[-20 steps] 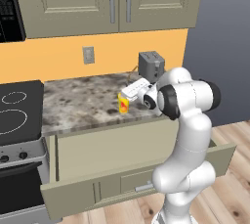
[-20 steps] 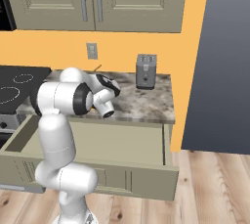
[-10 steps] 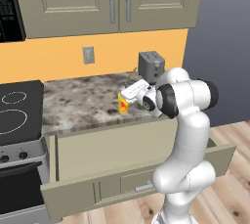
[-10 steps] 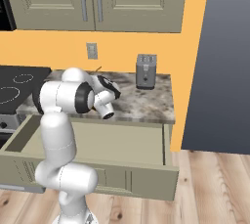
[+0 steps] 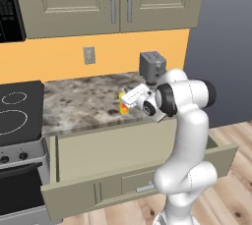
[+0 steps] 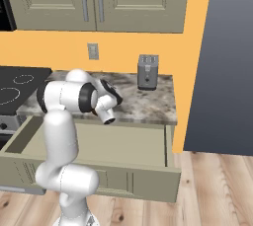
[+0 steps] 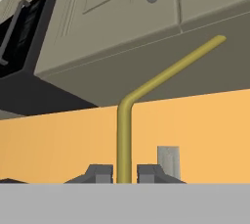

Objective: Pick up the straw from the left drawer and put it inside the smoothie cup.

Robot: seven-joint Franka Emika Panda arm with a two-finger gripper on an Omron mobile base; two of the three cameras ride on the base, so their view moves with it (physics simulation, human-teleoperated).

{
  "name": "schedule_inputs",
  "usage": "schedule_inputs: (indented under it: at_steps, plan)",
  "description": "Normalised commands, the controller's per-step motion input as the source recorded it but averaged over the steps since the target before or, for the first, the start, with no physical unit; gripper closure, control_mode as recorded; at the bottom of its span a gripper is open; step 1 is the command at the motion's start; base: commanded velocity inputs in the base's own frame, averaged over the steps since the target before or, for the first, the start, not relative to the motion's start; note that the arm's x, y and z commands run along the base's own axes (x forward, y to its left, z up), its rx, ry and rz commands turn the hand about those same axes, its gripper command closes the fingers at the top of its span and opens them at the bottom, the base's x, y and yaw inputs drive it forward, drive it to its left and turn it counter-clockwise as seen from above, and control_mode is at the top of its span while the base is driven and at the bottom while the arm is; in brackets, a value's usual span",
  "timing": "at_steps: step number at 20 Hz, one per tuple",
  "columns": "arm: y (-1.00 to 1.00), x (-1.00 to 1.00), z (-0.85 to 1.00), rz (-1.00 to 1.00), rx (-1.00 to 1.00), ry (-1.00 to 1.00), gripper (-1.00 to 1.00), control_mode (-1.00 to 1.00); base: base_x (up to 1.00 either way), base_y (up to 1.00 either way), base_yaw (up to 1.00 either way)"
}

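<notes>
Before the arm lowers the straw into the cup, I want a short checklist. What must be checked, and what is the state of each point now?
1. Straw held: ok. In the hand view it rises from between the two fingertips of the gripper.
2. Straw shape: not ok. It is bent partway up, not straight.
3. Cup upright on the counter: ok, though the hand hides part of it.
4. Straw end above the cup mouth: cannot tell. The straw is too thin to see in either base view.
5. Toaster apart from the arm: ok.
6. Drawer open below the arm: ok, it does not block the way.
</notes>
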Motion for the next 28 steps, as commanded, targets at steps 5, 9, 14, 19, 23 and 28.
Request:
schedule_inputs:
  at_steps: [5, 9, 14, 19, 23, 28]
  plan:
    - [0.00, 0.00, -0.25, 0.00, 0.00, -0.04, 1.00, -1.00, 0.00, 0.00, 0.00]
    - [0.00, 0.00, -0.24, 0.00, 0.00, -0.05, 1.00, -1.00, 0.00, 0.00, 0.00]
    - [0.00, 0.00, -0.22, 0.00, 0.00, -0.05, 1.00, -1.00, 0.00, 0.00, 0.00]
    - [0.00, 0.00, -0.17, 0.00, 0.00, -0.07, 1.00, -1.00, 0.00, 0.00, 0.00]
    - [0.00, 0.00, -0.03, 0.00, 0.00, -0.10, 1.00, -1.00, 0.00, 0.00, 0.00]
    - [0.00, 0.00, 0.03, 0.00, 0.00, -0.14, 1.00, -1.00, 0.00, 0.00, 0.00]
